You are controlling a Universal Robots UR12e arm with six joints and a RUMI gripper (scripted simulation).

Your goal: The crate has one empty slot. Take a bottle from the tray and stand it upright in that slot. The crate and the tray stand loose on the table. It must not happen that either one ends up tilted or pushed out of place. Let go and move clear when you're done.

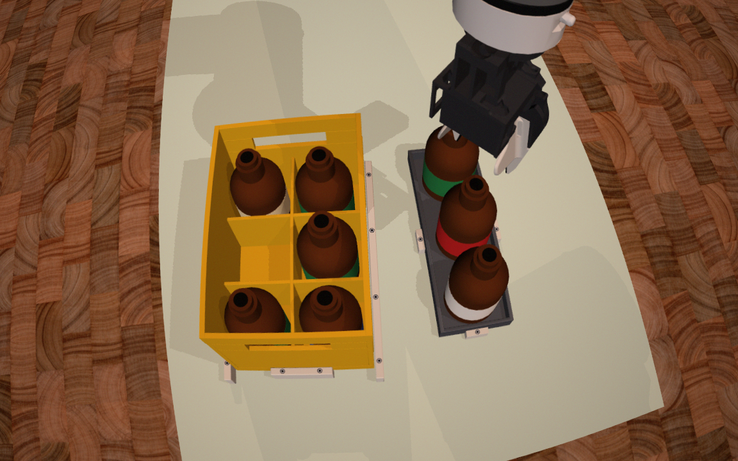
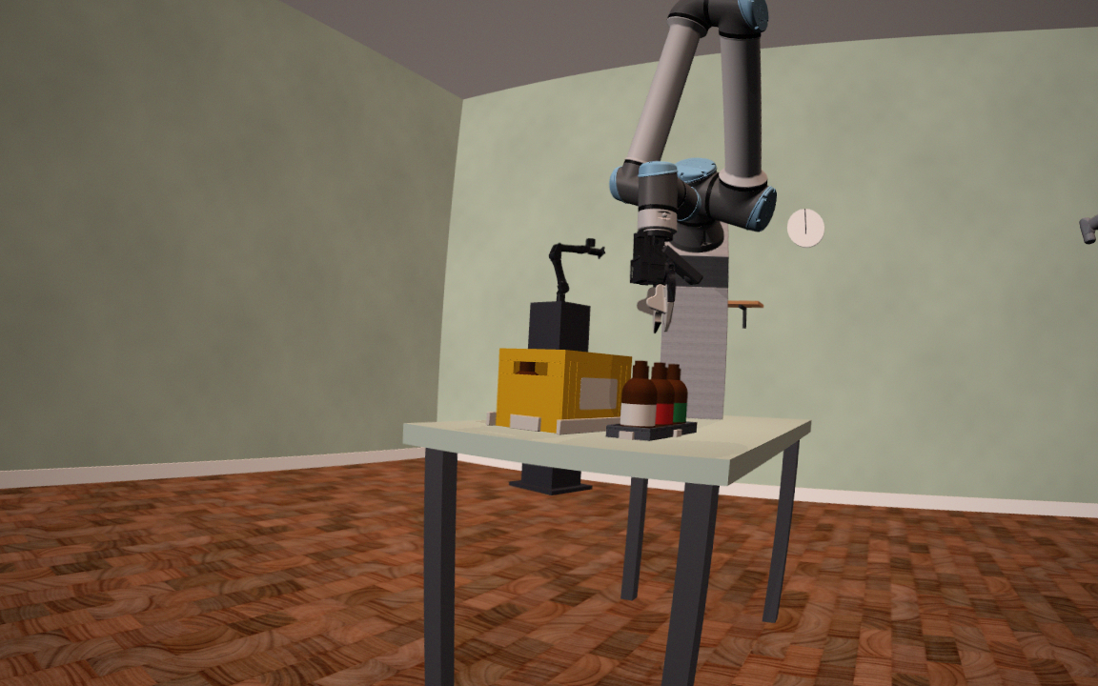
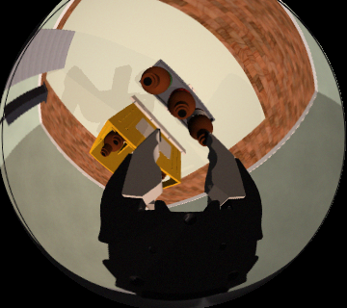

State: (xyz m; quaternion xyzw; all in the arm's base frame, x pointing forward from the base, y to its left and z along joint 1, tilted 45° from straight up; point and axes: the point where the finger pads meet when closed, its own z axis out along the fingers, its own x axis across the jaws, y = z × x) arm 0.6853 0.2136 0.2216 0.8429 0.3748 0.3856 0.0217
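A yellow crate [image 1: 210,241] [image 2: 561,388] [image 3: 121,127] holds several upright brown bottles; its middle left slot [image 1: 262,260] is empty. A dark grey tray [image 1: 446,328] [image 2: 651,433] to its right carries three upright brown bottles: a green-labelled one [image 1: 446,169] at the far end, a red-labelled one [image 1: 466,220] [image 3: 181,102] in the middle and a white-labelled one [image 1: 476,283] [image 2: 638,405] at the near end. My gripper [image 1: 476,152] [image 2: 662,315] [image 3: 182,130] hangs high above the tray's far end, partly open, with nothing between its fingers.
Pale wooden stop strips [image 1: 373,269] lie against the crate and the tray. The cream table [image 1: 560,257] [image 2: 604,443] ends close to the right of the tray. A black stand with a small arm [image 2: 559,324] rises behind the crate.
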